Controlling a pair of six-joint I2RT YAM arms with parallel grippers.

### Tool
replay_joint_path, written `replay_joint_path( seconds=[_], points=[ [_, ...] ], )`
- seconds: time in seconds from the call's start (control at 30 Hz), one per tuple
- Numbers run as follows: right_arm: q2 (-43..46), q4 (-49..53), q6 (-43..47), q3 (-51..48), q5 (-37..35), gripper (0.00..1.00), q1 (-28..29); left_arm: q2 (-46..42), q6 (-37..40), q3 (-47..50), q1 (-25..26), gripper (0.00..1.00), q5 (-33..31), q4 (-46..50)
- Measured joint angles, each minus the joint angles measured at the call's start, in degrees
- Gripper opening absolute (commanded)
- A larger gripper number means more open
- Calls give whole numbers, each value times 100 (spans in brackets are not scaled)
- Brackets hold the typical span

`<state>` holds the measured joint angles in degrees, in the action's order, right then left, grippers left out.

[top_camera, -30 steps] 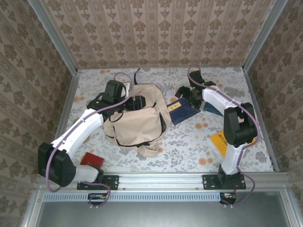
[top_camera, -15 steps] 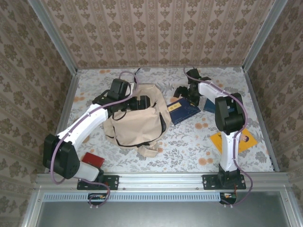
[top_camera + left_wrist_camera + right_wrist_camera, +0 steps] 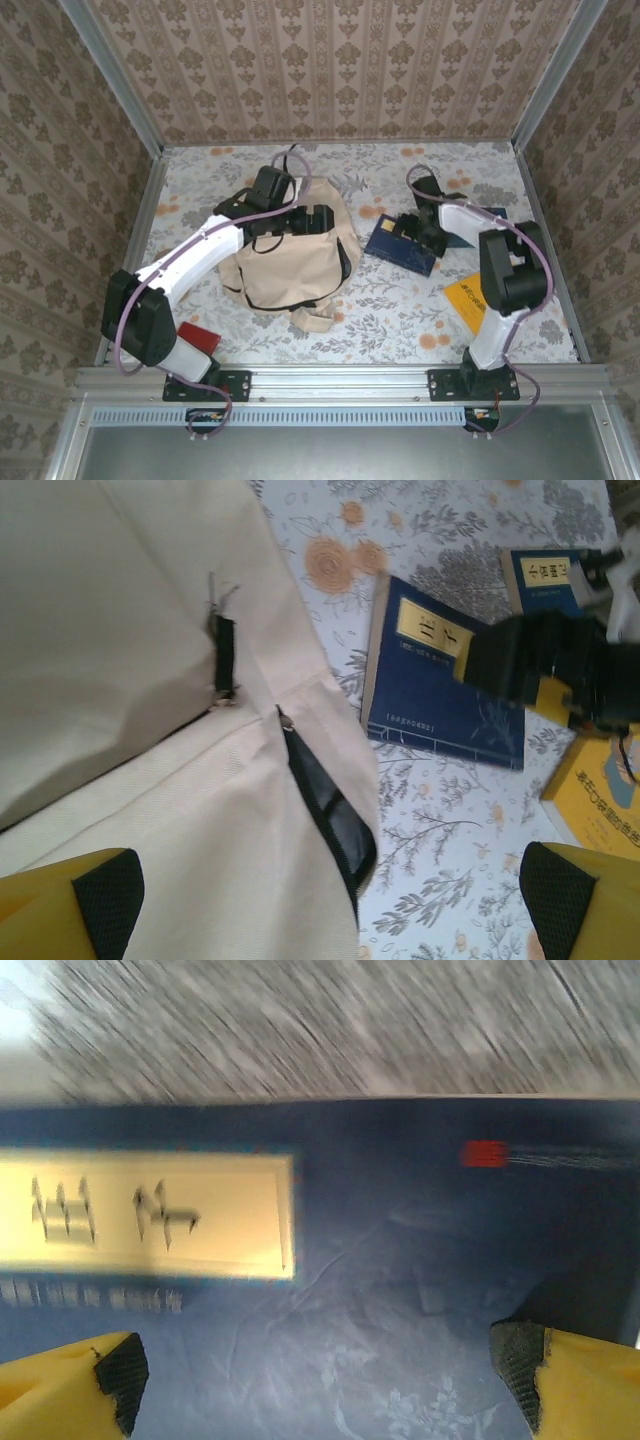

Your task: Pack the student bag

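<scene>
The student bag (image 3: 290, 258), a beige fabric backpack, lies left of centre. Its dark zipper opening (image 3: 335, 825) gapes on the side facing the books. My left gripper (image 3: 308, 220) hovers over the bag's far end, open, its yellow fingers (image 3: 100, 900) wide apart with nothing between them. A dark blue book (image 3: 398, 244) with a yellow label (image 3: 150, 1215) lies flat to the right of the bag. My right gripper (image 3: 424, 235) is low over its cover (image 3: 380, 1290), open, fingertips (image 3: 520, 1365) spread on either side; I cannot tell if they touch it.
A second blue book (image 3: 545, 575) lies beyond the first, partly under the right arm. A yellow book (image 3: 468, 300) sits near the right arm's base. A red object (image 3: 197, 337) rests at the near left. Patterned walls enclose the table.
My left gripper opened wider and shifted right over the bag's far end. The right gripper swung down onto the blue book, which turned and slid slightly right.
</scene>
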<state>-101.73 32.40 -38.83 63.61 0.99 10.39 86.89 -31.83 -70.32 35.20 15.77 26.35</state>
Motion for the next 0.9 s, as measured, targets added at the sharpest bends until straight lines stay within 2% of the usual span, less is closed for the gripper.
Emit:
replay_joint_path(
  seconds=[0.1,0.27,0.4,0.5,0.57,0.7,0.77,0.9],
  points=[
    [717,-109,-280,-866,7,96,129,140,-184,-37,227,98,11,-114],
    [1532,-273,-787,-1711,70,95,621,354,-544,-37,546,95,11,-313],
    [2061,-116,-990,-1993,155,94,935,505,-946,-37,796,90,13,-603],
    [2293,92,-846,-1864,87,90,811,715,-1191,-44,981,85,28,-741],
    [2264,107,-575,-1648,66,80,555,933,-1353,-76,1084,84,50,-765],
    [1829,87,-98,-1200,72,69,151,1322,-1545,-199,1207,80,157,-774],
    [1357,74,190,-960,74,66,39,1495,-1635,-302,1239,78,234,-789],
    [796,98,485,-772,63,68,31,1773,-1770,-505,1283,71,365,-828]
  ],
)
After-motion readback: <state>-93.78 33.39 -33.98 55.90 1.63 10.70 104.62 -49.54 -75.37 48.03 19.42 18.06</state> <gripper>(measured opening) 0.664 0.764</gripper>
